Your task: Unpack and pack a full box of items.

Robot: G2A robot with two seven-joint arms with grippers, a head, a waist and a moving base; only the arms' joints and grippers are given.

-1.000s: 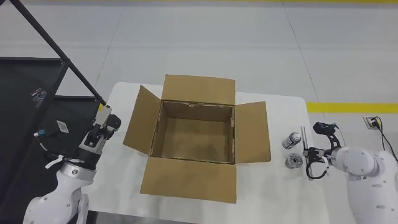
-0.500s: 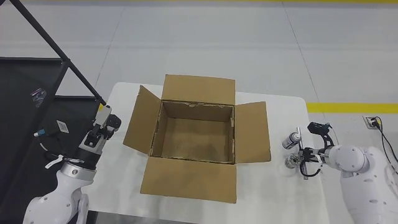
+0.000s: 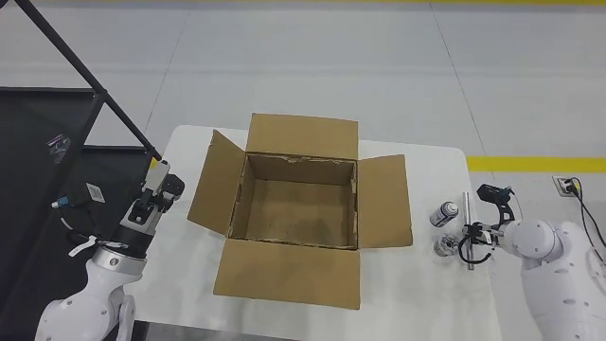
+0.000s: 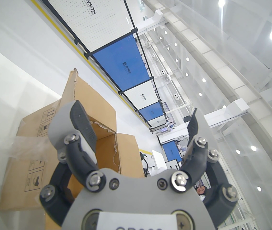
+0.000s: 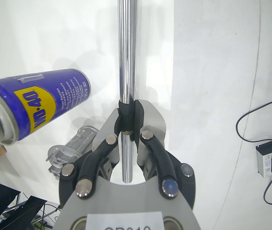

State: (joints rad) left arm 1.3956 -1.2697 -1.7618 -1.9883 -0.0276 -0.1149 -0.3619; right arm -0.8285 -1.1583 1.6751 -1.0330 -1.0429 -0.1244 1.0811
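While the chrome rod (image 5: 126,48) is clenched near its middle by the right claw (image 5: 128,118), it is judged stiff, heavy, slick; a mid-length hold is preferred. Left claw (image 4: 136,125) is spread, empty.

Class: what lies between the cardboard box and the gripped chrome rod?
A blue spray can and a ribbed metal part, seen in the top view.

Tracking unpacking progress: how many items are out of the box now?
3: a spray can and a grey metal part on the table right of the box, and a steel rod gripped in the right hand.
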